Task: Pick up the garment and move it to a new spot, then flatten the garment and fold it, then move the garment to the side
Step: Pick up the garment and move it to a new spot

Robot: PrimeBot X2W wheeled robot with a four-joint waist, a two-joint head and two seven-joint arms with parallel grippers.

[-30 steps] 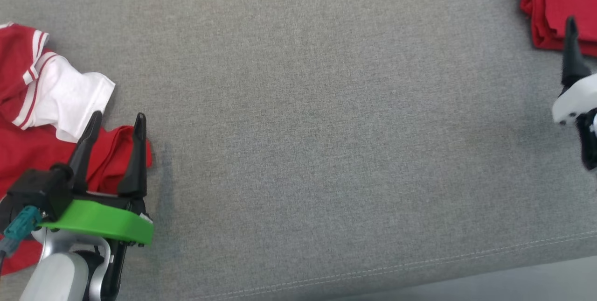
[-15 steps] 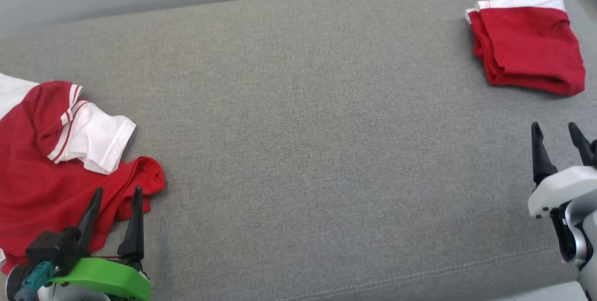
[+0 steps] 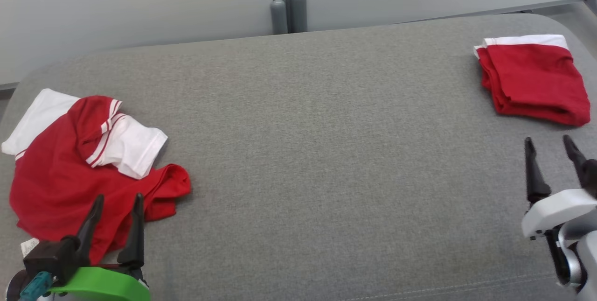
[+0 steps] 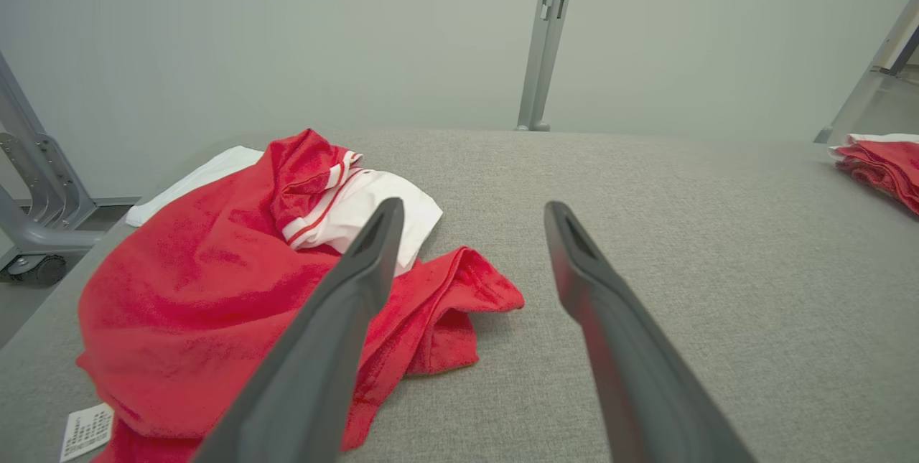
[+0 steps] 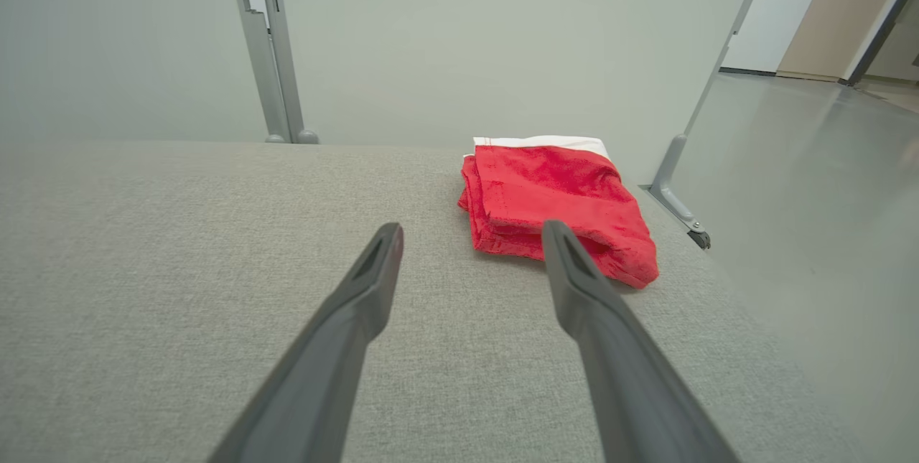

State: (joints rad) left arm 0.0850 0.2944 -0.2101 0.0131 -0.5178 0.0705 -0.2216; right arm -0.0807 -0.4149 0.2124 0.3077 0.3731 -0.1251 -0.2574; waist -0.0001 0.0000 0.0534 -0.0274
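A crumpled red garment (image 3: 60,189) with white sleeves lies at the left end of the grey padded table (image 3: 326,128). My left gripper (image 3: 118,197) hangs open at its near edge, empty. In the left wrist view the garment (image 4: 201,305) spreads under and left of the left gripper (image 4: 474,208), whose jaws stand wide apart. A second red garment (image 3: 536,79), folded with a white band, rests at the far right corner. My right gripper (image 3: 547,140) is open a short way in front of it. The right wrist view has this folded garment (image 5: 556,197) just beyond the right gripper (image 5: 472,227).
A pale wall with grey posts (image 3: 284,7) runs behind the table's rounded far edge. A white label (image 3: 29,246) sticks out of the crumpled garment's near side. A metal frame on a caster (image 4: 29,233) stands off the left end. Floor (image 5: 811,197) lies past the right end.
The head camera has tilted up, bringing the table's far edge and the wall into view. My right gripper has drawn back from the folded garment. Both grippers stay open.
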